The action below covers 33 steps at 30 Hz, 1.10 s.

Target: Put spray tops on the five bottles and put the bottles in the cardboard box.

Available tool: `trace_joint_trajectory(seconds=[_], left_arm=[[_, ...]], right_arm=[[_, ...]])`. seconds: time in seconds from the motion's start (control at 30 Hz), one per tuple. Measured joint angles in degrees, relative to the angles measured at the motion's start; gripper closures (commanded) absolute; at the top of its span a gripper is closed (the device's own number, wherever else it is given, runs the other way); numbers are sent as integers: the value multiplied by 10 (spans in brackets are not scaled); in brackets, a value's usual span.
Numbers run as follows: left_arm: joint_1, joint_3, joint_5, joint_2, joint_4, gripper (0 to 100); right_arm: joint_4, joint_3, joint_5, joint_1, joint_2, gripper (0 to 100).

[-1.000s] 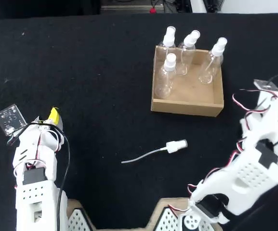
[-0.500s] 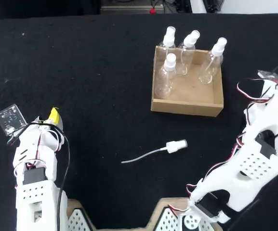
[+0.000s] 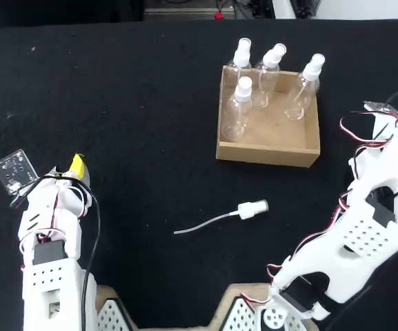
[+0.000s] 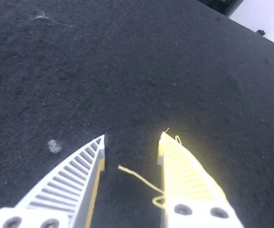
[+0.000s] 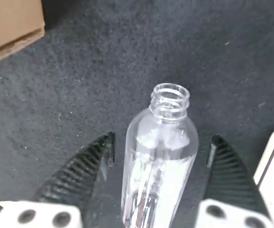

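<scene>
- Cardboard box (image 3: 267, 150) sits at the back of the bench (image 3: 116, 103), near the middle, with four capped bottles (image 3: 237, 110) standing inside.
- Right gripper (image 5: 162, 138): fingers wide, flanking the clear fifth bottle (image 5: 159, 161) with gaps on both sides. Its long axis runs along them, open neck past the tips.
- Left gripper (image 4: 132, 142): fingers apart over bare bench.
- Spray top (image 3: 252, 209) lies loose between the arms, tube pointing towards the left arm.

Right arm (image 3: 364, 234) slid a bit further out across the table (image 3: 116, 103) in the last 1 second, and is still moving.
</scene>
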Motion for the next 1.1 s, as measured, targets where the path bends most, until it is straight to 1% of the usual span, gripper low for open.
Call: trace_joint_trajectory(seconds=[0.13, 0.3, 0.43, 0.57, 0.63, 0.8, 0.9, 1.1], left_arm=[[0, 0, 0, 0, 0, 823], [0, 0, 0, 0, 0, 823], [0, 0, 0, 0, 0, 823], [0, 0, 0, 0, 0, 823], [0, 0, 0, 0, 0, 823], [0, 0, 0, 0, 0, 823], [0, 0, 0, 0, 0, 823], [0, 0, 0, 0, 0, 823]], right_arm=[[0, -1, 0, 0, 43, 727], [0, -14, 0, 9, 58, 803], [0, -35, -2, 27, 58, 819], [0, -38, -2, 38, 58, 881], [0, -38, -2, 40, 58, 893], [58, -80, -2, 40, 58, 893], [71, -101, -2, 40, 38, 893], [72, -76, -2, 40, -89, 893]])
